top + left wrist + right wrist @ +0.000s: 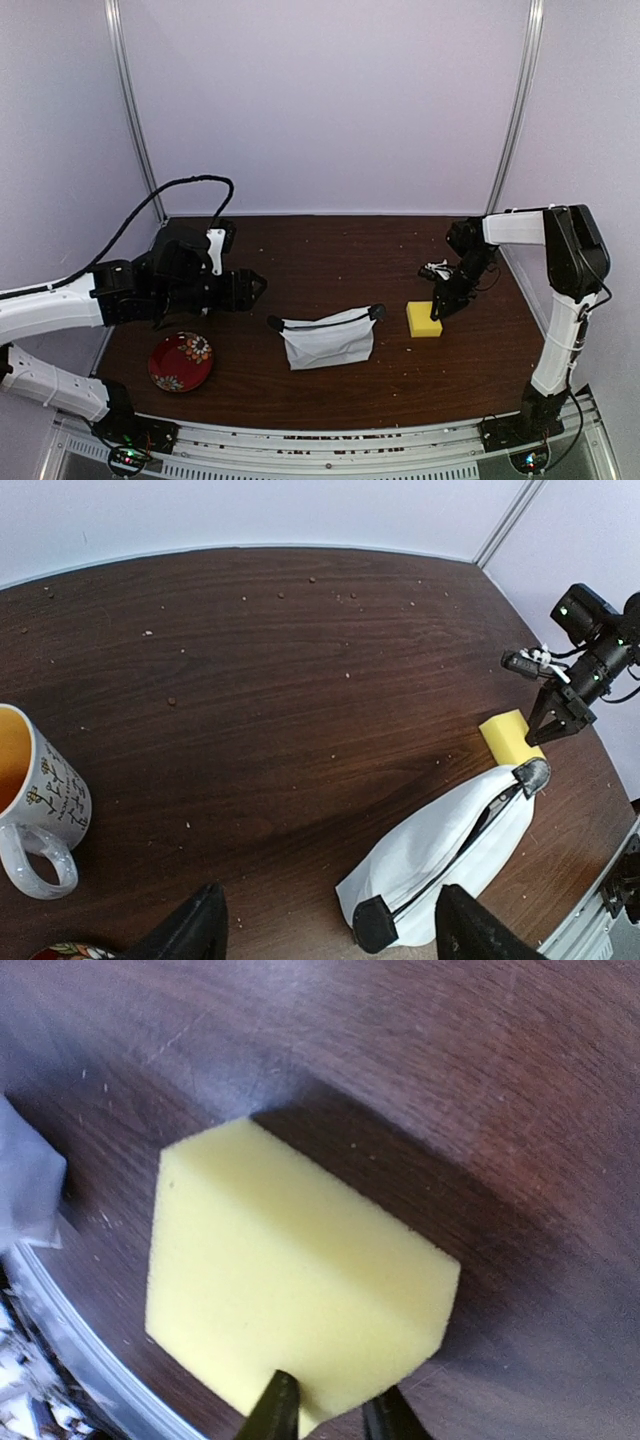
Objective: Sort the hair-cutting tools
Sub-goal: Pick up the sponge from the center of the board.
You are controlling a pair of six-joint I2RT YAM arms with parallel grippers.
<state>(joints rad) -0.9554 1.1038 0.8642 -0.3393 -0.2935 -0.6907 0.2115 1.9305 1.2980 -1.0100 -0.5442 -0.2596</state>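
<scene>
I am finding no scissors, comb or trimmer in any view, so I am judging that the hair-cutting tools are sitting inside the white zip pouch (328, 340). It is lying flat in the middle of the table (300, 250), and its black zipper (470, 845) is running along the top edge.

The left gripper (252, 288) is hanging high over the wood to the left of the pouch, jaws spread wide and carrying nothing. Its camera is catching the pouch at the lower right of its view, which reads to me as lining up for a grab.

The right gripper (440, 305) is pointing down at the edge of the yellow sponge block (424, 320), jaws parted only narrowly and, as far as I can tell, pinching nothing. The sponge is sitting just beside the pouch's right end.

So the pouch is lying between the two grippers, touching neither. A red patterned plate (181, 361) and a mug (40, 815) are standing at the left, possibly as sorting spots, though I am only guessing.
</scene>
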